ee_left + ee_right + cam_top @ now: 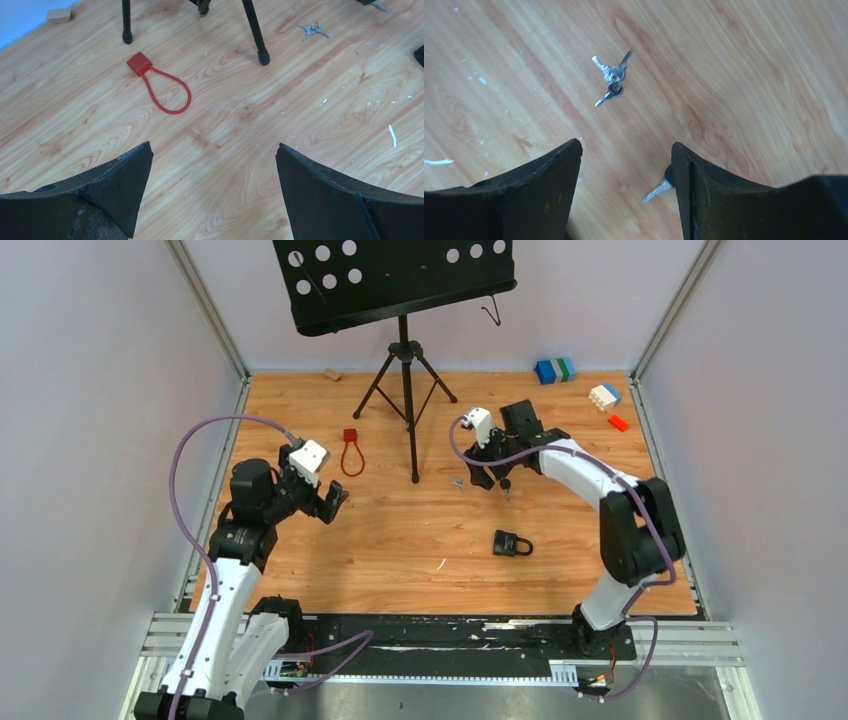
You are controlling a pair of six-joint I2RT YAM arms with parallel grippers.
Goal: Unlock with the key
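The bench (749,60) is smooth, grained wood, the keys (610,80) shiny metal, the fingers (539,195) matt, scuffed black.

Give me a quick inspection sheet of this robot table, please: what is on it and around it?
Surface: wooden tabletop, white scuffs.
Job's things: black padlock lying flat; key bunch; single key, partly hidden.
Clutter: red cable lock, toy blocks, music stand.
Grippers: left gripper open, empty; right gripper open above the keys.
Cables: purple cable looping along each arm.
Surroundings: grey walls, metal frame.
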